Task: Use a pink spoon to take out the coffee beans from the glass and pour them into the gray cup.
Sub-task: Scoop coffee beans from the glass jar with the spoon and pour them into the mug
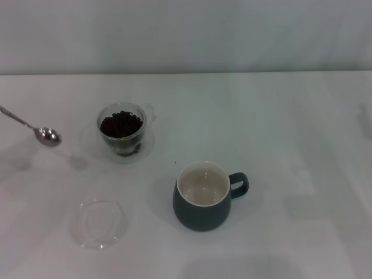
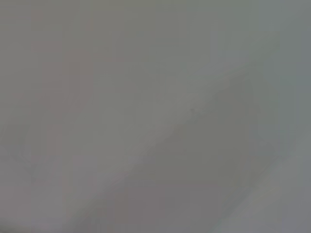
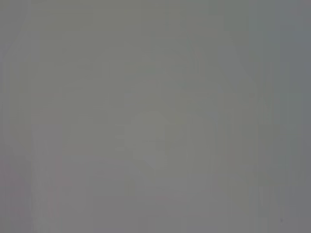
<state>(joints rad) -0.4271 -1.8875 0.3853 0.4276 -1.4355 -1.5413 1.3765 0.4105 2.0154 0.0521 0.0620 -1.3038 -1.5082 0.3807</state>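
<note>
The pink spoon (image 1: pixel 46 135) enters the head view from the left edge. Only its shiny metal neck and bowl show, and the handle runs out of frame. It hangs above the table, left of the glass (image 1: pixel 121 132), with its shadow on the cloth below it. The small clear glass holds a heap of dark coffee beans (image 1: pixel 121 124). The gray cup (image 1: pixel 203 197) stands nearer the front and to the right, its handle pointing right and its cream inside bare. Neither gripper shows in any view. Both wrist views show only a plain grey surface.
A flat clear round dish (image 1: pixel 99 223) lies at the front left, below the glass in the head view. The white table (image 1: pixel 290 145) runs to a pale wall at the back.
</note>
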